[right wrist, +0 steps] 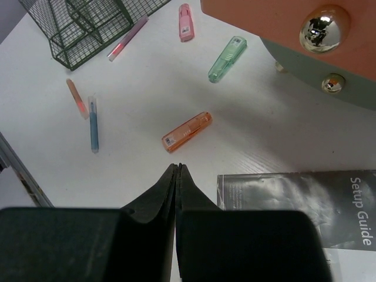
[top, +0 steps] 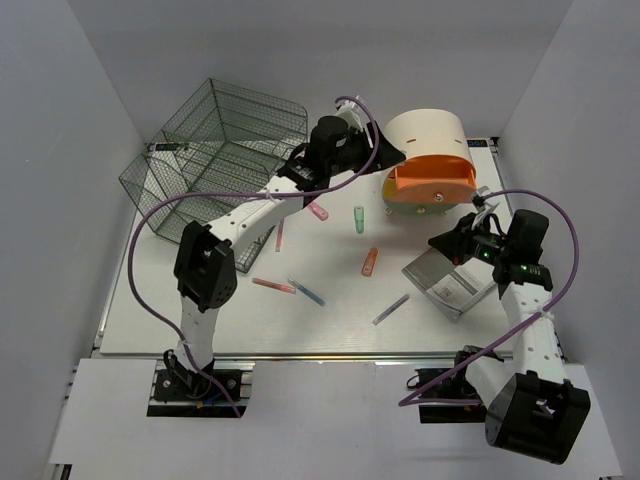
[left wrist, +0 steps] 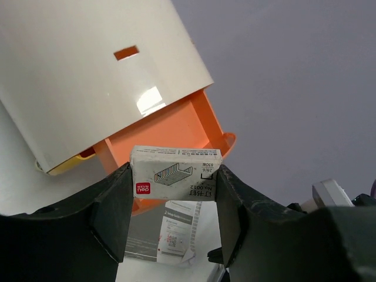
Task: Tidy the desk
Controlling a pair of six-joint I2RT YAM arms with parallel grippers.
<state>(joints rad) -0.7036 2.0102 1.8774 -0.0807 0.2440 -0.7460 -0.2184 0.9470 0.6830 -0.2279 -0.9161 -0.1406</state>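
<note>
Top view, desk: the white desk (top: 330, 325) fills the middle of the frame, its long axis running left to right. Pens (top: 307, 292) lie scattered over its centre, a wire basket (top: 215, 150) stands at upper left, and a drawer box (top: 430, 150) at upper centre.
Top view, handling: I judge the desk a stiff, heavy, fixed slab with a smooth top. It offers nothing to take hold of, so the grip belongs on the small loose things, which should slide easily on it.
Top view, grippers: the left gripper (top: 385, 160) reaches to the drawer box. The right gripper (top: 445, 240) hangs over a booklet (top: 450, 285) at centre right. The finger gaps are unclear here.
Left wrist view, left gripper: closed to the width of a small staple box (left wrist: 175, 173), pinching its two short ends, held in front of the open orange drawer (left wrist: 176, 126).
Left wrist view, desk: only white patches low in the frame, too little to tell direction.
Right wrist view, right gripper: fingers pressed fully together, holding nothing, above the desk.
Right wrist view, desk: bare white surface across the middle, carrying an orange pen (right wrist: 187, 132) at centre and a green pen (right wrist: 227, 59) above it. Its edge cuts diagonally across the lower left.
</note>
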